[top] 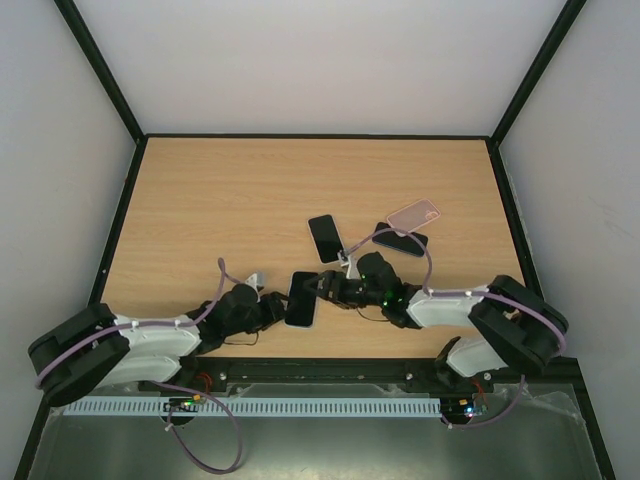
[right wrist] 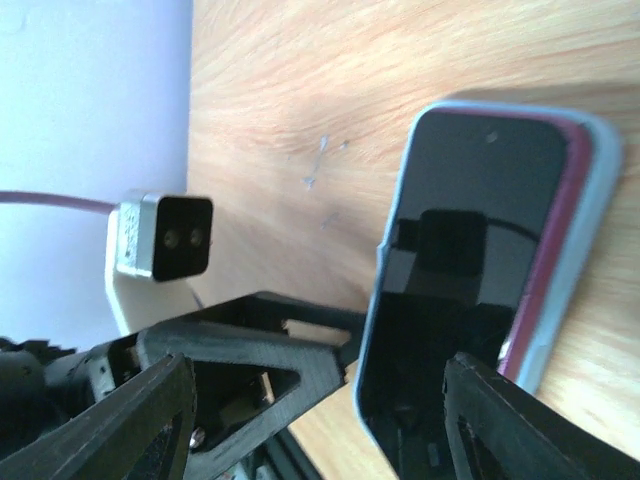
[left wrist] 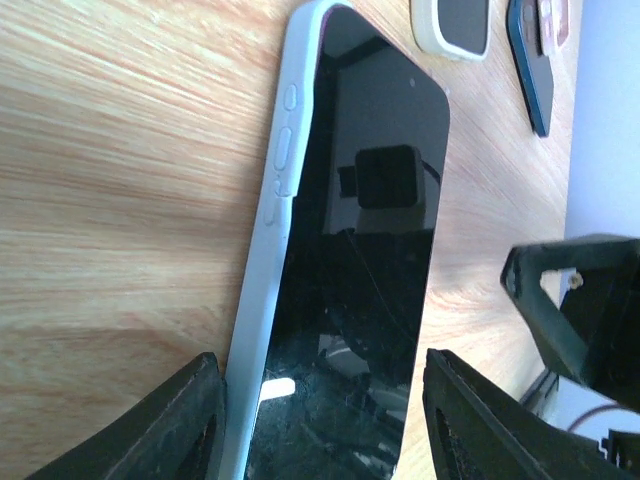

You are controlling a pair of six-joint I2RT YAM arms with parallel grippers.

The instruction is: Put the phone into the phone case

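Phone (left wrist: 365, 260) lies screen-up on the worktop (top: 200, 220) near the front edge, inside the pale blue phone case (left wrist: 272, 250). From the right wrist I see its magenta edge along one side. My left tool (left wrist: 320, 372) is closing on the case's sides. My right tool (right wrist: 320, 380) is held open above the phone.

Glossy black glass face on phone (left wrist: 350, 250); smooth matt pale plastic phone case (left wrist: 265, 270); light grained wood table (top: 220, 200).
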